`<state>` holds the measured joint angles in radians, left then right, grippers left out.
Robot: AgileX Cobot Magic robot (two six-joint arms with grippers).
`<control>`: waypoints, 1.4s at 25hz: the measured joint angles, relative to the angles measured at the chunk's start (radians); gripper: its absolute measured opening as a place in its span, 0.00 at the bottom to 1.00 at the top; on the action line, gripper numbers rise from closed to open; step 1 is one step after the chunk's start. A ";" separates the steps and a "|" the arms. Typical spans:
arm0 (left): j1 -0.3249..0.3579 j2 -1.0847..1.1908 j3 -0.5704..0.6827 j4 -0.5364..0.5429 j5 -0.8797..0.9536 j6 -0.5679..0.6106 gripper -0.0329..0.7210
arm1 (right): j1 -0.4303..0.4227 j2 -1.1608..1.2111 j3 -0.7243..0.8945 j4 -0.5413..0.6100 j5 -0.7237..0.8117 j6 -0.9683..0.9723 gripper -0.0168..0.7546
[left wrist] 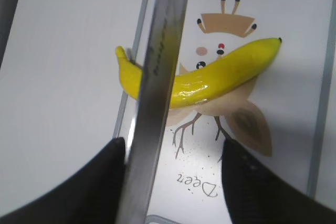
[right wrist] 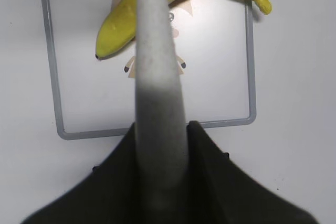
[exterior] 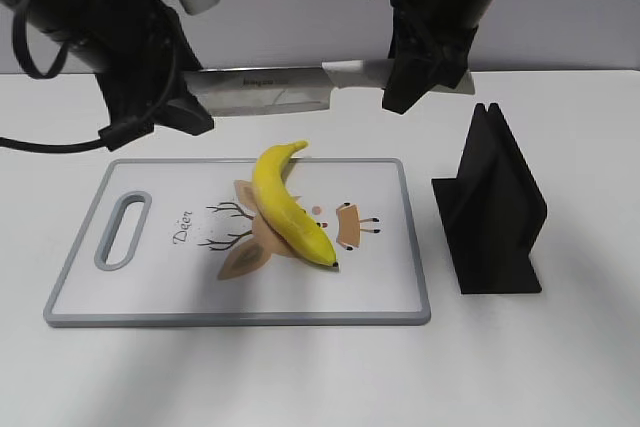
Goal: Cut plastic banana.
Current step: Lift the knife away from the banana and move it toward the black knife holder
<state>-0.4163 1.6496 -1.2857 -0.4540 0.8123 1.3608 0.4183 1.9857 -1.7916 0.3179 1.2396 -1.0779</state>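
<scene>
The plastic banana point(exterior: 285, 207) lies whole and slantwise on the white cutting board point(exterior: 380, 287), over its deer print. A knife point(exterior: 260, 90) hangs level in the air above the board's far edge. My right gripper point(exterior: 400, 92) is shut on the knife's pale handle point(right wrist: 157, 103). My left gripper point(exterior: 190, 112) is at the blade's tip end, open. In the left wrist view the blade point(left wrist: 157, 77) runs between the spread fingers point(left wrist: 172, 145), close to the left one, and crosses over the banana point(left wrist: 220, 72). The right wrist view shows the banana point(right wrist: 121, 24) past the handle.
A black knife stand point(exterior: 495, 207) sits on the white table just right of the board. The board has a grey rim point(right wrist: 157, 128) and a handle slot point(exterior: 122, 230) at its left end. The arms and cables fill the back of the scene.
</scene>
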 joint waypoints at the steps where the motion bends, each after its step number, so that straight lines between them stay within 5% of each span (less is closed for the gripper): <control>1: 0.000 -0.003 0.002 -0.002 -0.010 -0.021 0.78 | 0.000 -0.001 0.000 0.000 0.000 0.002 0.27; 13: 0.101 -0.101 -0.109 0.052 -0.072 -0.468 0.82 | 0.000 -0.074 0.000 -0.024 -0.008 0.128 0.25; 24: 0.167 -0.188 -0.138 0.415 0.103 -0.938 0.82 | 0.000 -0.225 0.102 -0.043 -0.010 0.400 0.25; 35: 0.244 -0.234 -0.138 0.478 0.397 -1.128 0.79 | 0.000 -0.424 0.308 -0.164 -0.009 0.894 0.25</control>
<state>-0.1724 1.4153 -1.4233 0.0241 1.2091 0.2330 0.4183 1.5619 -1.4833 0.1535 1.2304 -0.1840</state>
